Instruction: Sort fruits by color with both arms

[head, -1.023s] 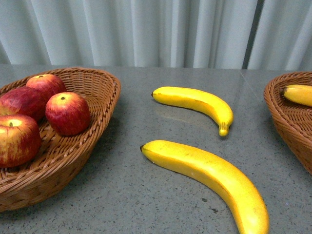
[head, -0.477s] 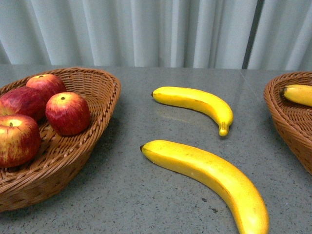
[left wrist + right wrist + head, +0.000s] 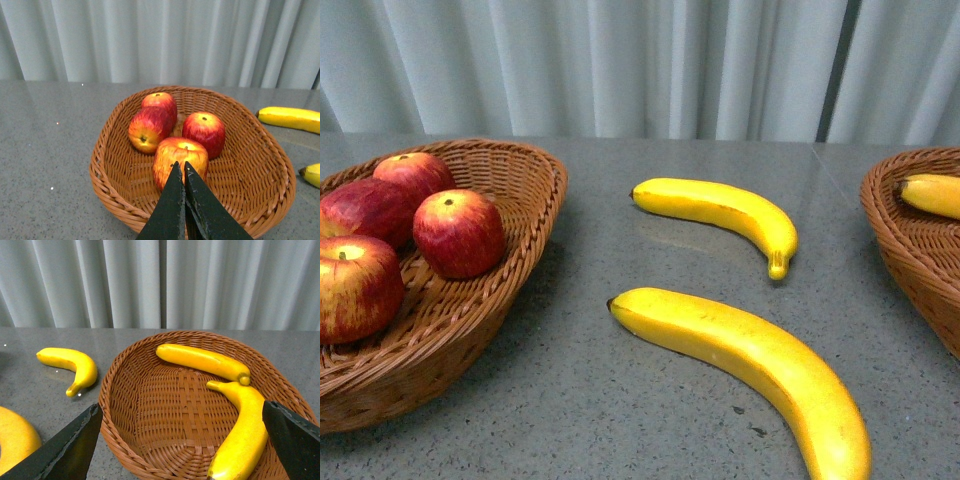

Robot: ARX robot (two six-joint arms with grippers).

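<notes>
Several red apples (image 3: pixel 458 232) lie in the left wicker basket (image 3: pixel 548 180). Two bananas rest on the grey table between the baskets, one nearer (image 3: pixel 750 365) and one farther (image 3: pixel 725 210). Another banana (image 3: pixel 930 193) shows in the right basket (image 3: pixel 895 235). In the left wrist view my left gripper (image 3: pixel 180 166) is shut and empty, hanging over the basket (image 3: pixel 100 165) just in front of a yellow-streaked apple (image 3: pixel 180 152). My right gripper (image 3: pixel 180 407) is open over its basket (image 3: pixel 107 395), which holds two bananas (image 3: pixel 202 360) (image 3: pixel 242 430). Neither arm shows in the front view.
A pale pleated curtain (image 3: pixel 640 65) closes off the far edge of the table. In the right wrist view the farther table banana (image 3: pixel 70 365) lies just outside the basket rim, and part of the nearer one (image 3: pixel 15 440) shows at the frame's edge.
</notes>
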